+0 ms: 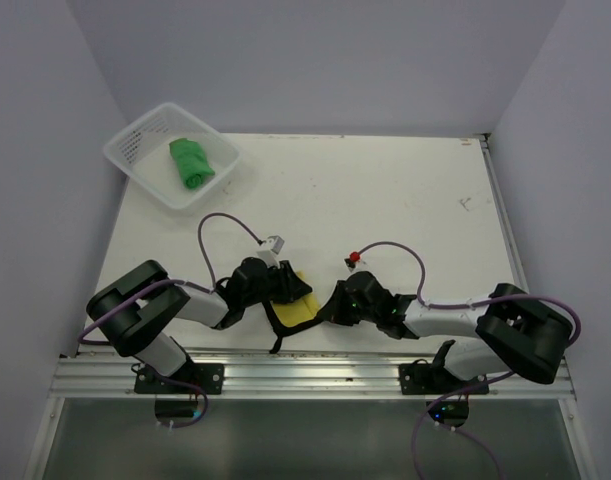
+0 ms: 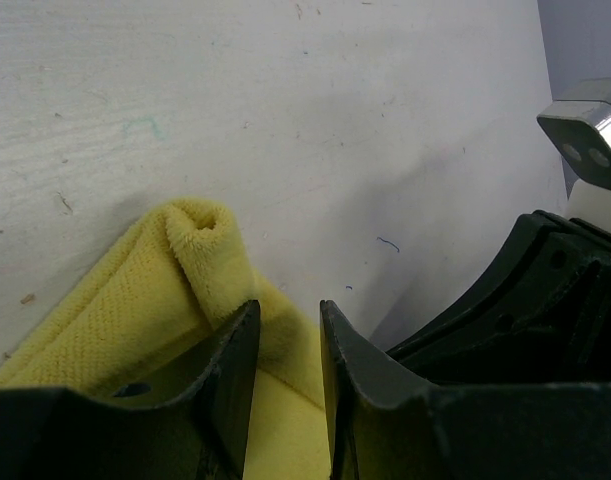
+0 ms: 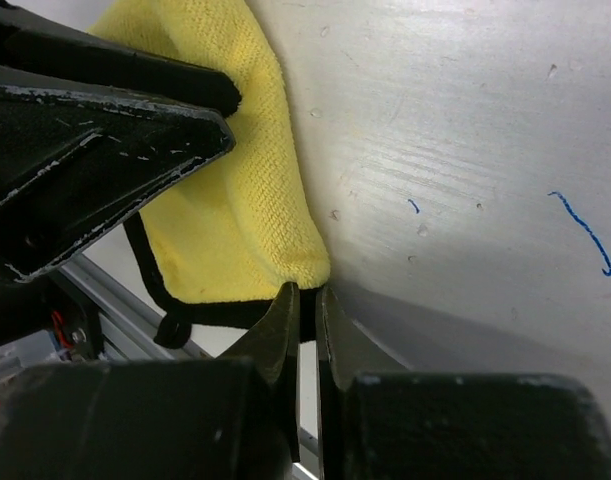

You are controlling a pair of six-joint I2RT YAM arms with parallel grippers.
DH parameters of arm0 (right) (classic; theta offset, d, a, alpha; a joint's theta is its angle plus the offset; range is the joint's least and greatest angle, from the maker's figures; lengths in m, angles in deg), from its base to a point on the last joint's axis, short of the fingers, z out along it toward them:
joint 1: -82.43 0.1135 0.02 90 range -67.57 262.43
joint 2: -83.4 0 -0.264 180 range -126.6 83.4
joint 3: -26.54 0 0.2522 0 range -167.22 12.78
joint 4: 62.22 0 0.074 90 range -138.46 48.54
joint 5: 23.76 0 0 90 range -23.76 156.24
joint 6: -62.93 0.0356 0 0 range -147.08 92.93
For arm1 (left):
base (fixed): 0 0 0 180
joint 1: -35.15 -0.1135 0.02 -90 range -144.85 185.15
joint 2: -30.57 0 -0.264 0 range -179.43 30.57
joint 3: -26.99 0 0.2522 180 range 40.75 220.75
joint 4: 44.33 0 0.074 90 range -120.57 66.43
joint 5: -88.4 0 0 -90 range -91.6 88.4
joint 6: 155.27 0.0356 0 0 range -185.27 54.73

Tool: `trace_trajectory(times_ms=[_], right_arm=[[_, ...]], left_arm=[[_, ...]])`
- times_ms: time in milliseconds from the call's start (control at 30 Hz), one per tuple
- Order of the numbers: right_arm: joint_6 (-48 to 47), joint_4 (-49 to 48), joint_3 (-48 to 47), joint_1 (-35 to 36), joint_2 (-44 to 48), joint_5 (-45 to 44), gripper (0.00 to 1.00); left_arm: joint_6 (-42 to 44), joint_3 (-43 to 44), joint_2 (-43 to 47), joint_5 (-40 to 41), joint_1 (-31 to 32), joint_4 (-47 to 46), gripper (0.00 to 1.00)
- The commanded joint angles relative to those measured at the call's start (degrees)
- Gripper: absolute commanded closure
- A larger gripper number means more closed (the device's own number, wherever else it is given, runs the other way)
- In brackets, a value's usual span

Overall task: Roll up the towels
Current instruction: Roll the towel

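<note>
Pinching the yellow towel (image 3: 225, 200) from one end: your right hand (image 3: 307, 295) nips its corner tight, your left hand (image 2: 287, 312) is still open around the thick fold opposite.

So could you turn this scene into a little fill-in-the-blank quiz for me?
The white plastic mesh basket holds a rolled cloth coloured ___.
The basket sits at the white table's far ___ corner.
The left gripper is still open around a fold of a second soft cloth, coloured ___.
Missing words: green; left; yellow.
</note>
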Motion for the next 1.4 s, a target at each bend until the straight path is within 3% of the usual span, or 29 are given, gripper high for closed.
trace_trajectory(times_ms=[0, 200, 300, 667, 1367], right_arm=[[-5.4, 2.0, -0.3, 0.1, 0.6, -2.9, 1.00], [-11.7, 7.2, -2.5, 3.2, 3.0, -9.6, 1.00], [-15.1, 11.2, -4.8, 7.4, 3.6, -17.0, 1.00], [-20.2, 23.0, -14.1, 19.4, -0.4, -35.1, 1.00], [-17.4, 29.9, -20.6, 28.1, -10.2, -45.6, 1.00]], left_arm=[[1.6, 0.6, -0.2, 1.5, 0.2, 4.0, 0.65], [2.3, 3.6, 0.1, 0.7, -0.9, 6.5, 0.64], [2.9, 5.3, 0.1, 0.1, -1.8, 8.2, 0.64], [3.9, 9.1, 3.0, -0.2, -3.1, 13.0, 0.64], [4.3, 5.4, 15.0, 6.1, -3.7, 25.1, 0.65]])
